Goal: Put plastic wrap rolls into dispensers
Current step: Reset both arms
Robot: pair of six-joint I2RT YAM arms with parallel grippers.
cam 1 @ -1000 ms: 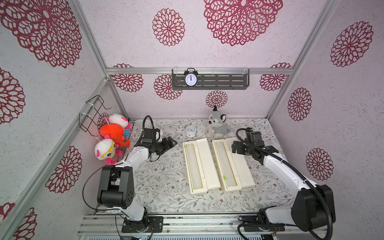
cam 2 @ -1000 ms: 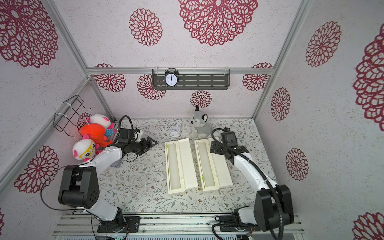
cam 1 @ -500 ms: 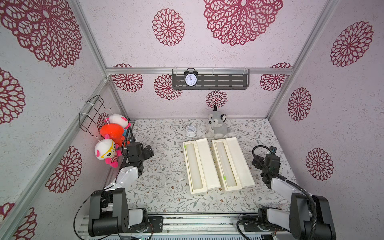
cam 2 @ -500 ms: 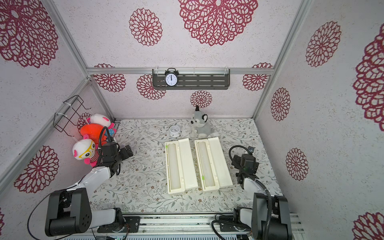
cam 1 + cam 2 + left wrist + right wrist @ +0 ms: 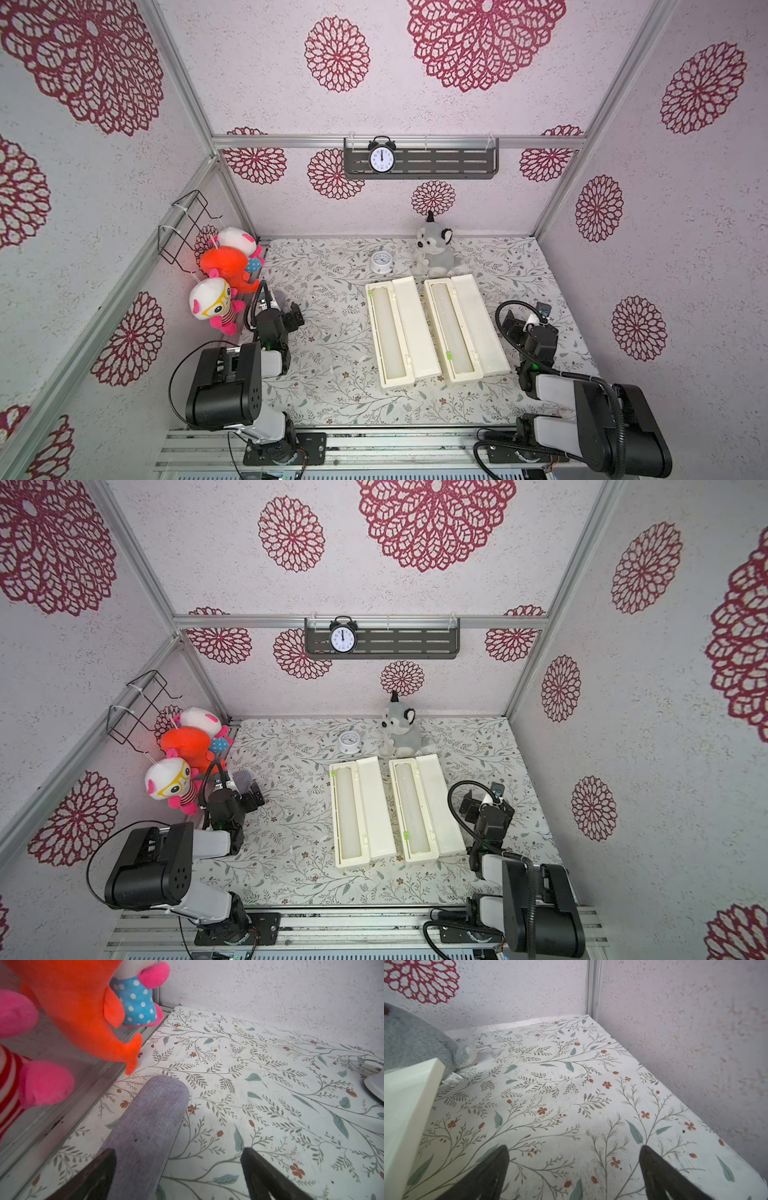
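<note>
Retreating to 9 and 3 o'clock with left tool (image 5: 289, 308) and right tool (image 5: 573, 1148) apart, leaving rolls (image 5: 386, 328) seated in open dispensers (image 5: 415, 324).

Left dispenser (image 5: 413, 328) and right dispenser (image 5: 478, 324) lie open side by side, just in front of wolf (image 5: 436, 253). Left roll (image 5: 387, 328) and right roll (image 5: 451, 328) sit inside them. Dial (image 5: 381, 262) just left of wolf. Left gripper (image 5: 286, 307), right gripper (image 5: 525, 319) well apart from wolf.
</note>
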